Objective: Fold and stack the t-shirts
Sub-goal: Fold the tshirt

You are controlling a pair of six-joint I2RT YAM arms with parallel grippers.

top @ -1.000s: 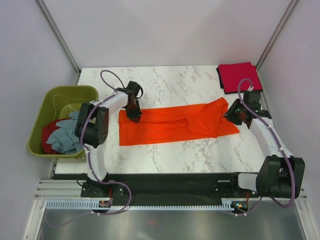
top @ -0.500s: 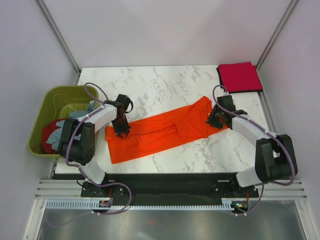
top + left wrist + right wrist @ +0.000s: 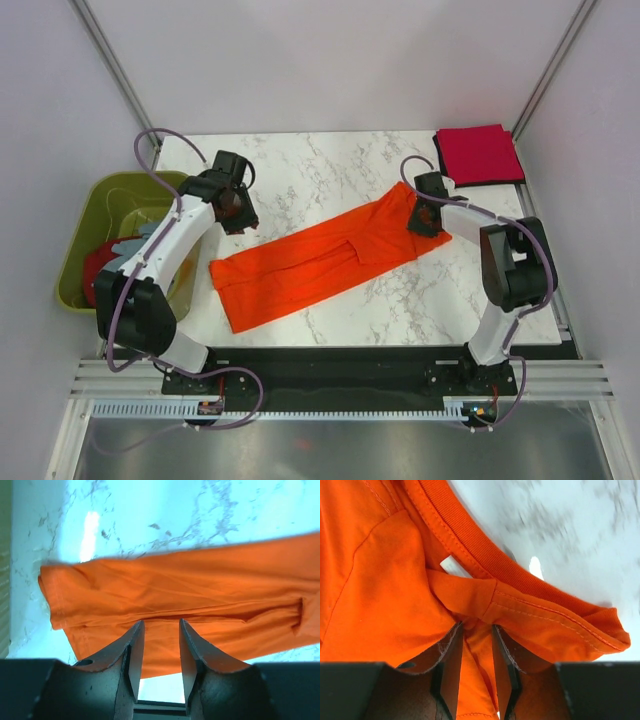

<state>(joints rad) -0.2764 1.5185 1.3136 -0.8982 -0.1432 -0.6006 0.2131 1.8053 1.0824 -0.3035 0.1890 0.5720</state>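
The orange t-shirt (image 3: 320, 262) lies slanted across the tabletop (image 3: 330, 170). The right end effector (image 3: 425, 218) is part open at its collar end at the right; the left end effector (image 3: 237, 210) hovers released, beyond its left end

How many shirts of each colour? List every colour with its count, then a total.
Orange: 1, the orange t-shirt.
Red: 2, the folded red t-shirt and the red shirt in the tub.
Grey-blue: 1, the grey-blue shirt in the tub.
Total: 4

Spread shirt (image 3: 300, 270) lies across the table (image 3: 320, 170), tub (image 3: 108, 203) left, folded shirt (image 3: 478, 153) back right
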